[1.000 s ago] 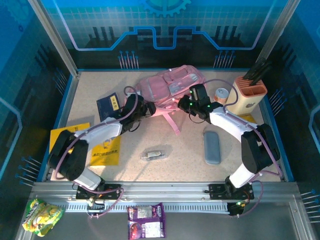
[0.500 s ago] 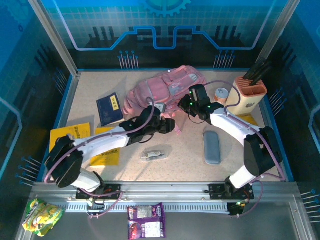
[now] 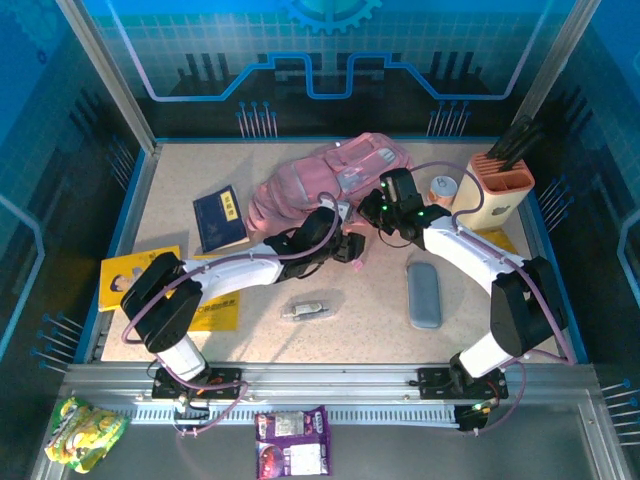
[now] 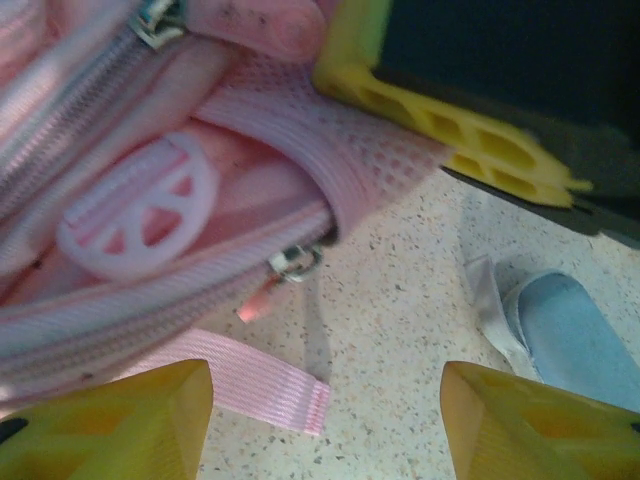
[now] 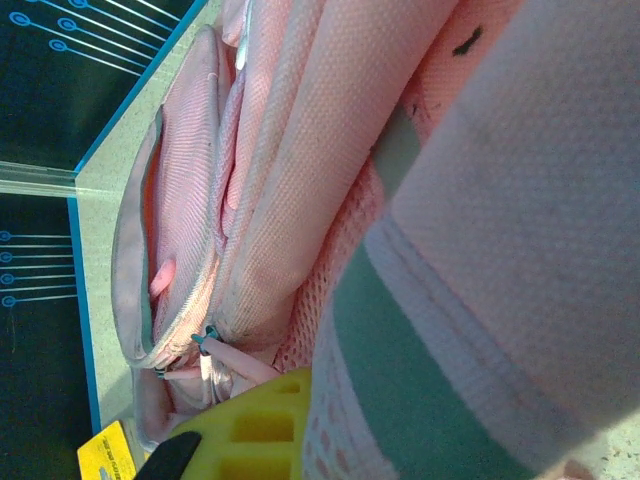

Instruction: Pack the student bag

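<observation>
The student bag (image 3: 318, 178), a soft pink backpack, lies bunched at the back middle of the table. My right gripper (image 3: 374, 207) is at its right edge, shut on a fold of the bag's mesh fabric (image 5: 400, 300), with one yellow finger (image 5: 260, 430) showing beside it. My left gripper (image 3: 347, 247) stands open just in front of the bag's near edge. In the left wrist view its jaws (image 4: 325, 430) have bare table and the end of a pink strap (image 4: 270, 385) between them. A zipper pull (image 4: 295, 262) hangs from the bag just above.
A grey-blue pencil case (image 3: 424, 294) lies to the right and a small silvery item (image 3: 306, 309) at the centre front. A dark blue booklet (image 3: 218, 218) and yellow booklets (image 3: 130, 275) lie to the left. A cream holder (image 3: 497, 190) and a small cup (image 3: 441, 190) stand at the back right.
My left arm has swung from the bag's left side to its near right edge. The bag has bunched up and shifted slightly left. The right gripper has kept its hold.
</observation>
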You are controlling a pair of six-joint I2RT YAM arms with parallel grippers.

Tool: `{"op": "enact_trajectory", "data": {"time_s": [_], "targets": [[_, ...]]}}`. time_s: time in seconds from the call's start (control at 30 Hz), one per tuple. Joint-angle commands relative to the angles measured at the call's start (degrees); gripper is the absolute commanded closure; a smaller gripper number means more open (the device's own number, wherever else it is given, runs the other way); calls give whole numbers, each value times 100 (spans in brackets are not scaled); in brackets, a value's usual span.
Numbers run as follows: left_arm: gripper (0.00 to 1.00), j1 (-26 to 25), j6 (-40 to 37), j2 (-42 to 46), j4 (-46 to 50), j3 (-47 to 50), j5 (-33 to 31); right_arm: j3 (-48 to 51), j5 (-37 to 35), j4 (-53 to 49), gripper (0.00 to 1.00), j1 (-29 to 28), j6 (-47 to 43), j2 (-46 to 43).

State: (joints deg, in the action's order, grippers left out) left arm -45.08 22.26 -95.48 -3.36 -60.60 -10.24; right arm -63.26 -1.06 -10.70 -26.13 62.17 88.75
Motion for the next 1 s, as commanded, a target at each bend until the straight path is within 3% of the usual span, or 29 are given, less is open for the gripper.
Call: {"op": "enact_trajectory", "data": {"time_s": [0.0, 0.5, 0.8, 0.97], "targets": [[36, 139, -151, -115, -141, -176, -73, -368, 275, 91, 100, 3, 53, -183], [36, 166, -386, -580, -942, -562, -55, -476, 481, 91, 100, -6, 236, -104], [47, 199, -160, -602, -1435, -536, -364, -415, 457, 121, 100, -21, 238, -79], [58, 204, -170, -657, -1615, -580, -334, -407, 467, 129, 100, -34, 241, -51]]}}
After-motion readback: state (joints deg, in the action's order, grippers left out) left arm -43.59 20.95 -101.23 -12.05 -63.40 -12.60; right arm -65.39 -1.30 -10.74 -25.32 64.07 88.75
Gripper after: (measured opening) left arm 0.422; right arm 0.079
